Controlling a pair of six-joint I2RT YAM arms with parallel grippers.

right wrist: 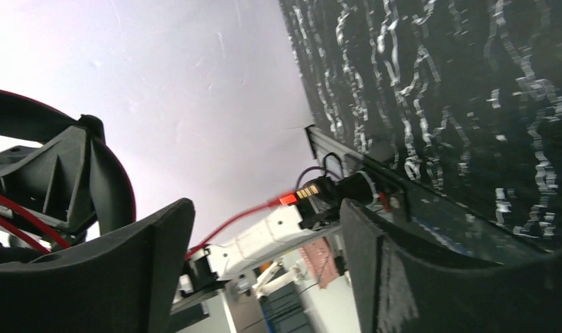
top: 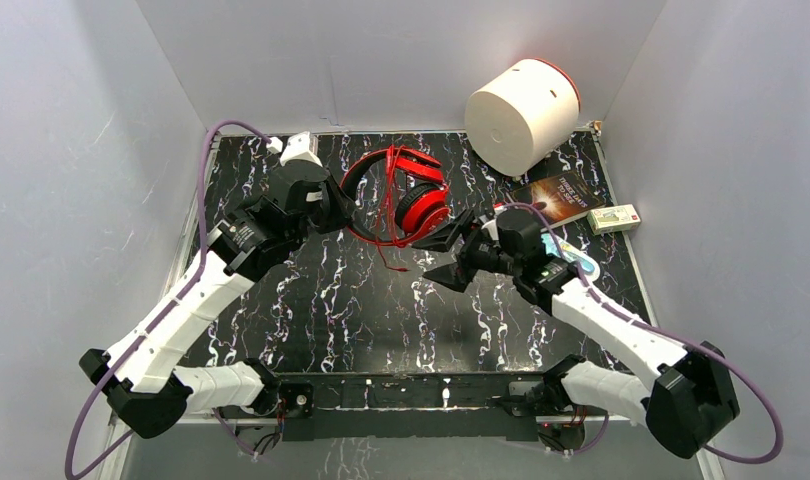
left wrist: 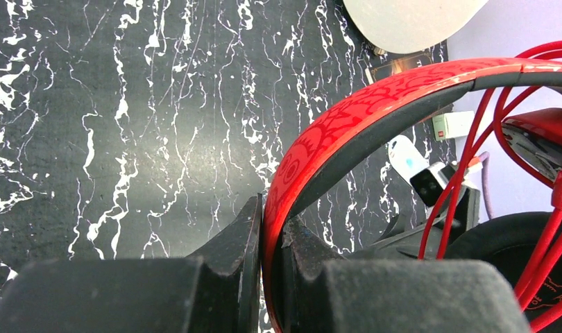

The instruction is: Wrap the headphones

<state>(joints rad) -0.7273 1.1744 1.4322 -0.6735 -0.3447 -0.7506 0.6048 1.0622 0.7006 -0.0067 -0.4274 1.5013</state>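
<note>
The red headphones (top: 409, 195) hang above the back middle of the black marbled table, with the thin red cable (top: 389, 225) looped over them and trailing down. My left gripper (top: 339, 212) is shut on the red headband (left wrist: 347, 114); its fingertips (left wrist: 247, 232) pinch the band from both sides. A red earcup (left wrist: 542, 132) and cable strands (left wrist: 465, 180) show at the right of that view. My right gripper (top: 449, 256) stands open just right of the earcups with nothing between its fingers (right wrist: 136, 270). A blurred red cable strand (right wrist: 230, 223) crosses behind the gap.
A white cylinder (top: 521, 115) lies on its side at the back right. A dark book (top: 564, 197), a small white box (top: 614, 218) and a blue and white item (top: 573, 257) lie along the right edge. White walls enclose three sides.
</note>
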